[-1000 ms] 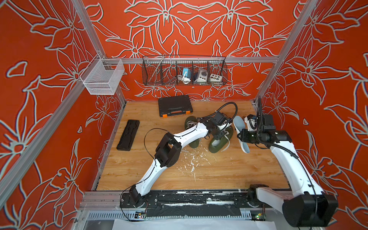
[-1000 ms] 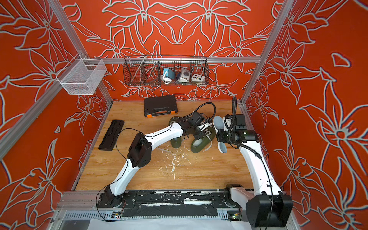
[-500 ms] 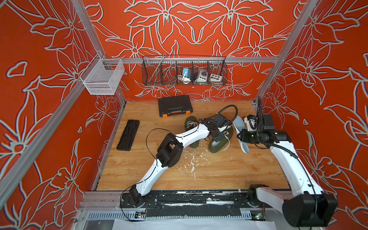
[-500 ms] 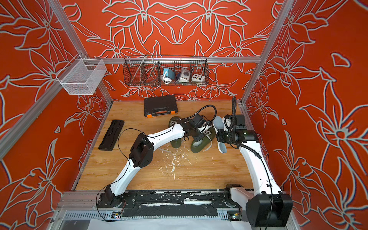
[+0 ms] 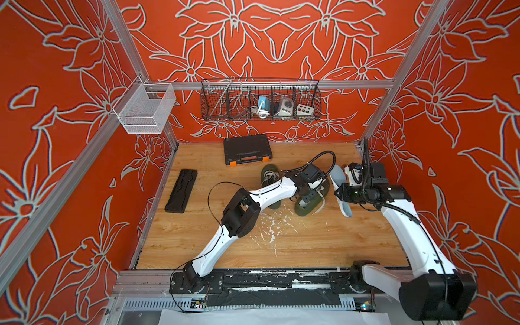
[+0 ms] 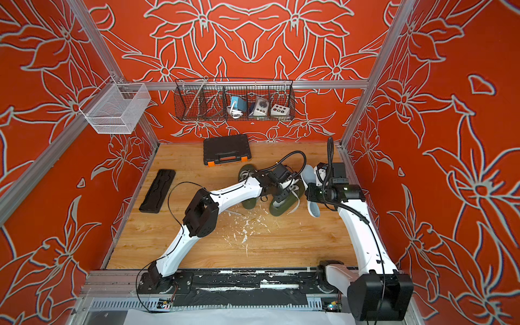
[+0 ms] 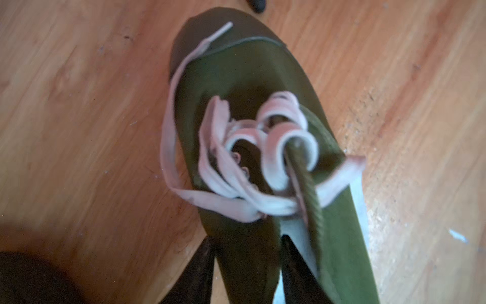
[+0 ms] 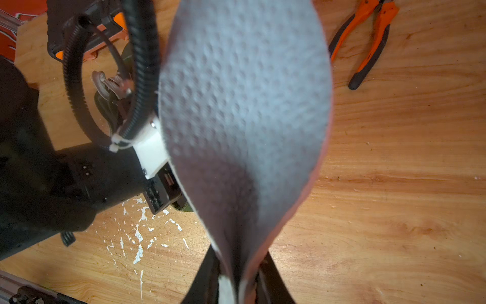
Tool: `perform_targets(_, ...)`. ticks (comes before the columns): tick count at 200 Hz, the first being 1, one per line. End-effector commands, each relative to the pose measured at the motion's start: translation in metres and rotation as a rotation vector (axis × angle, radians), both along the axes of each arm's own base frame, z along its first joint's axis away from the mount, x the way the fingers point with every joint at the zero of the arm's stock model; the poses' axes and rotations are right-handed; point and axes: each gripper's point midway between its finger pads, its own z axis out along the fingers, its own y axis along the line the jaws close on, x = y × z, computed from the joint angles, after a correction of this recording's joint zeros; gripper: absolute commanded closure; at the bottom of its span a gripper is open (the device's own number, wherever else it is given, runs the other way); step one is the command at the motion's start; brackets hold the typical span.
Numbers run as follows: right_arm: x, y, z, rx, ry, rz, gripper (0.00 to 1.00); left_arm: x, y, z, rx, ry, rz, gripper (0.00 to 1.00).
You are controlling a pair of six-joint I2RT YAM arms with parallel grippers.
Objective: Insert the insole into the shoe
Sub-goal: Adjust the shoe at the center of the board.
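Right claw (image 8: 236, 273) and left claw (image 7: 248, 239), each clamped on one item.
The grey insole (image 8: 244, 105) is pinched around its middle by the right claw and held bowed, outside and just beside the green shoe (image 7: 249, 79). The shoe's side wall is gripped by the left claw, with pale laces (image 7: 236, 158) lying loose. A second shoe (image 5: 268, 174), orange pliers (image 8: 368, 44) and a black tool case (image 5: 247, 149) are laid on the table (image 5: 281, 247).
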Motion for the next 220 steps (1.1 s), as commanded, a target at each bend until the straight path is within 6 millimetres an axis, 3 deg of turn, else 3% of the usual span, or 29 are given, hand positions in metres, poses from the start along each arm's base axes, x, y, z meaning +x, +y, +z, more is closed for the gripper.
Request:
perform_targets(1,-0.002,0.000,-0.001,0.012,0.005,0.008,0.79,0.018,-0.004,0.010,-0.011,-0.078,0.061,0.67)
perform_targets(34,-0.002,0.001,-0.002,0.011,0.011,0.012,0.81,0.020,-0.010,0.016,-0.052,-0.072,0.076,0.88)
perform_targets(43,-0.002,0.001,-0.003,0.011,0.010,0.013,0.82,0.023,-0.007,0.013,-0.042,-0.075,0.091,1.00)
perform_targets(67,0.001,0.002,-0.005,0.017,0.015,0.013,0.84,0.031,0.007,0.017,-0.091,-0.011,0.193,1.00)
perform_targets(105,0.006,0.005,-0.003,0.036,0.009,0.022,0.85,0.038,0.031,0.041,-0.368,0.236,0.424,1.00)
perform_targets(161,0.006,0.008,-0.001,0.049,0.009,0.033,0.86,0.010,0.053,0.067,-0.741,0.339,0.663,1.00)
perform_targets(181,0.007,0.008,0.000,0.048,0.008,0.037,0.86,0.000,0.054,0.080,-0.768,0.293,0.683,1.00)
perform_targets(216,0.007,0.010,0.004,0.052,0.002,0.044,0.85,-0.011,0.053,0.068,-0.771,0.353,0.685,1.00)
perform_targets(220,0.007,0.009,0.004,0.052,0.000,0.043,0.85,-0.012,0.053,0.067,-0.765,0.356,0.684,0.96)
